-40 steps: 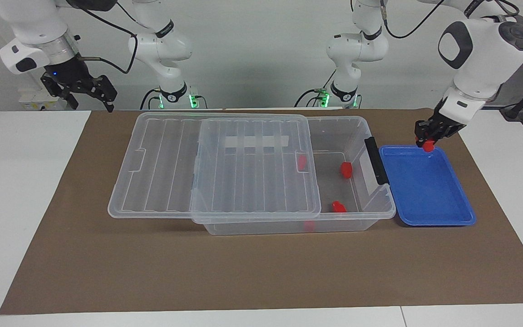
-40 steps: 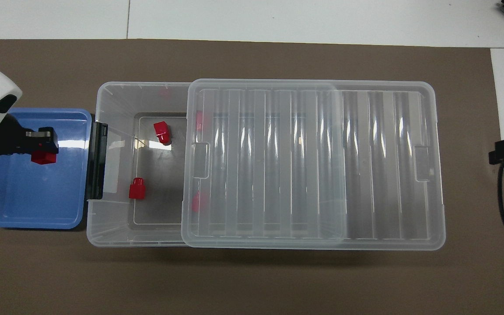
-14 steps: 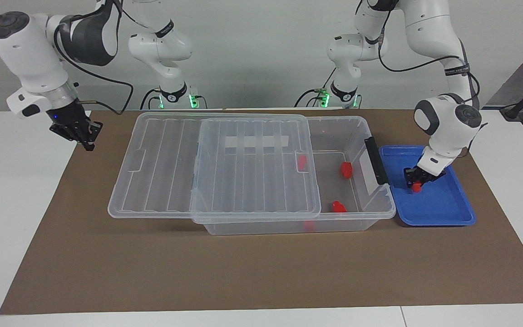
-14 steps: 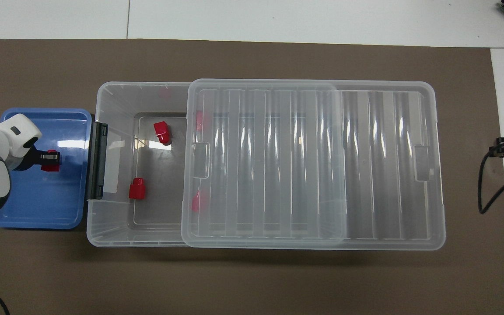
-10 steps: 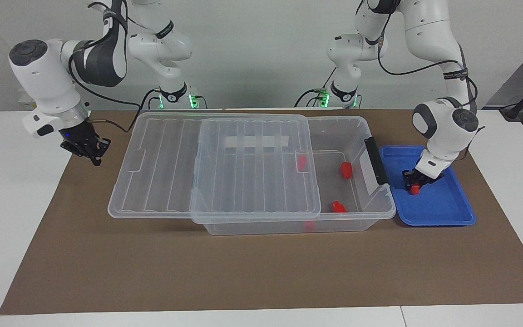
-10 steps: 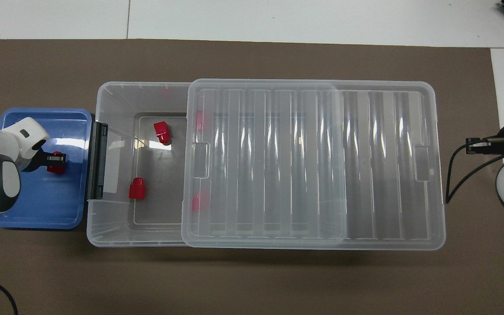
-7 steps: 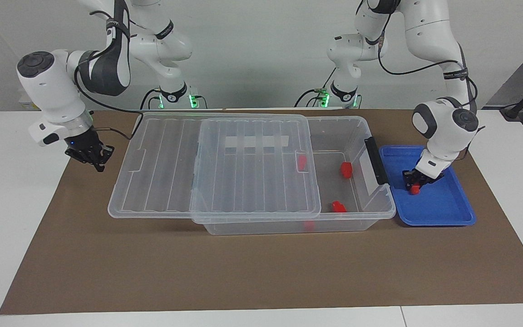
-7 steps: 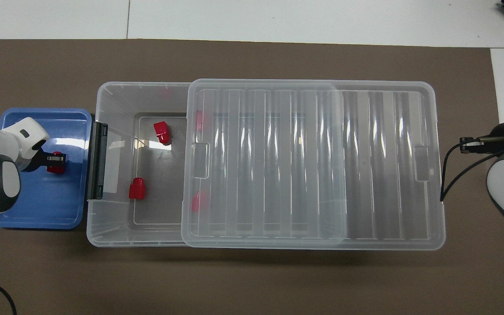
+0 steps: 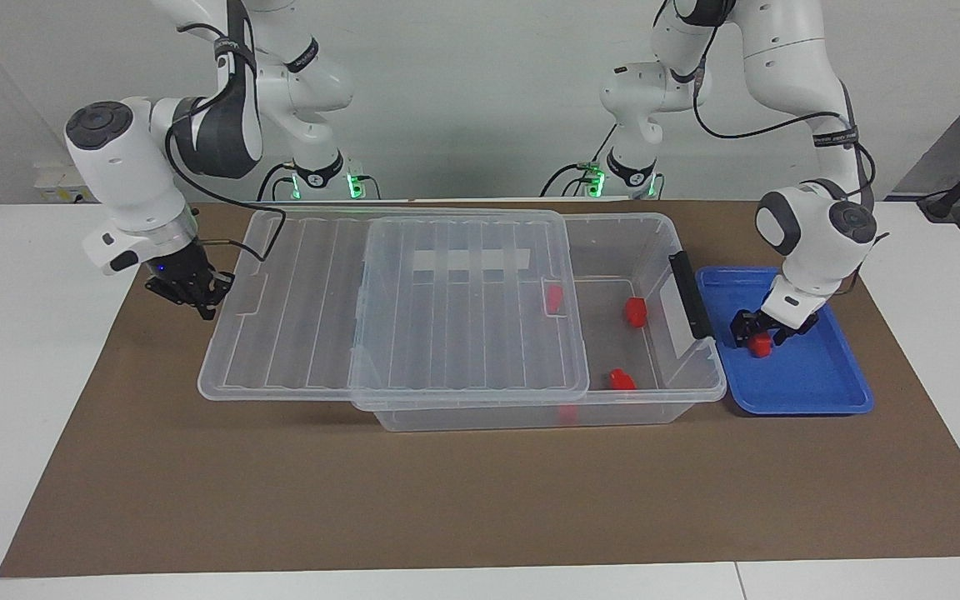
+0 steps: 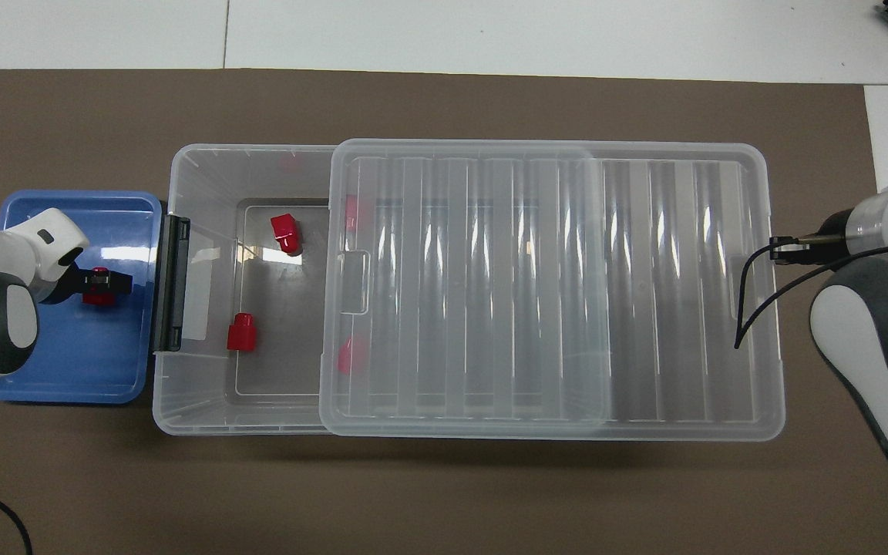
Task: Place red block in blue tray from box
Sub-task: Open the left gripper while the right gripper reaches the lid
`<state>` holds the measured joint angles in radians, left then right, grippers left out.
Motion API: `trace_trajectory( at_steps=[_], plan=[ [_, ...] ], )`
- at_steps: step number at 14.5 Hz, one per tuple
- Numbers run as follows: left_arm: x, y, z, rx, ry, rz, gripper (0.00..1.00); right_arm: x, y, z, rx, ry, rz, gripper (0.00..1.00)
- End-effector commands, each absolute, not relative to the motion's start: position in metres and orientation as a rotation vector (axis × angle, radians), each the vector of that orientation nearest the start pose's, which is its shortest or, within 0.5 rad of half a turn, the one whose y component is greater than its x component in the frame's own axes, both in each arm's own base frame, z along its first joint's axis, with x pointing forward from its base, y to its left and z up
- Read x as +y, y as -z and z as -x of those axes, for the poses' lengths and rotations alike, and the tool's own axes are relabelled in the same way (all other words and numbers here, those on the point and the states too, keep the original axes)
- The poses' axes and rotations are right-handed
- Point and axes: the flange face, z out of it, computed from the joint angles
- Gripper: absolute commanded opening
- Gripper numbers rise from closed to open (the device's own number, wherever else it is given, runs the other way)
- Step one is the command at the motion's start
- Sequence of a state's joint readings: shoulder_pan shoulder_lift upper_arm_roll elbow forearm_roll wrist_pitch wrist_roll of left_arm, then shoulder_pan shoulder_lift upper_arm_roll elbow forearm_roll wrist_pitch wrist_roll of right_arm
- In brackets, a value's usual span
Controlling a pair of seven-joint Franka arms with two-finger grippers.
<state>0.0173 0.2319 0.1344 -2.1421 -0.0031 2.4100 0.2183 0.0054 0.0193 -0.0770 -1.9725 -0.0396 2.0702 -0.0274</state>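
We see the left gripper (image 9: 760, 332) spread wide around the red block (image 9: 761, 346) resting in the blue tray (image 9: 813, 392) — a finger could snag and tip it on withdrawal — while the right gripper (image 9: 201, 300), fingertips clenched on nothing, hangs beside the lid (image 9: 297, 308).

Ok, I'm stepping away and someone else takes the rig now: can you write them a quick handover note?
Left tool: open, low in the blue tray, fingers either side of the red block, which sits on the tray floor.
Right tool: shut, holding nothing, beside the lid at the right arm's end of the table.
The box has its lid slid partway off; other red blocks remain inside.
Done: block delivered and released.
Left: lift the left tool clear; the lid probably needs closing.
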Motion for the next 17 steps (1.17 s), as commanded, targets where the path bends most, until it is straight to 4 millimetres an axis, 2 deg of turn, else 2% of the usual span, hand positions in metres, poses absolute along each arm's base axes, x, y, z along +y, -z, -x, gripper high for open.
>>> trace_trajectory(
  at_steps=[1, 4, 6, 8, 12, 14, 17],
  plan=[
    [0.086, -0.297, -0.562, 0.111, 0.070, 3.093, 1.00, -0.033, -0.463, -0.567, 0.047, 0.132, 3.180, 0.00],
    [0.085, -0.299, -0.563, 0.111, 0.065, 3.093, 1.00, -0.015, -0.459, -0.570, -0.001, 0.126, 3.175, 0.00],
    [0.082, -0.311, -0.564, 0.107, 0.062, 3.097, 1.00, -0.005, -0.459, -0.571, -0.024, 0.129, 3.172, 0.00],
    [0.079, -0.342, -0.567, 0.109, 0.028, 3.107, 1.00, 0.008, -0.458, -0.572, -0.055, 0.127, 3.163, 0.00],
    [0.075, -0.408, -0.564, 0.098, -0.008, 3.131, 1.00, 0.022, -0.454, -0.575, -0.083, 0.124, 3.148, 0.00],
    [0.074, -0.449, -0.569, 0.081, -0.039, 3.136, 1.00, 0.026, -0.455, -0.577, -0.092, 0.126, 3.146, 0.00],
    [0.052, -0.518, -0.579, 0.067, -0.051, 3.137, 1.00, 0.041, -0.454, -0.578, -0.082, 0.124, 3.096, 0.00]
  ],
)
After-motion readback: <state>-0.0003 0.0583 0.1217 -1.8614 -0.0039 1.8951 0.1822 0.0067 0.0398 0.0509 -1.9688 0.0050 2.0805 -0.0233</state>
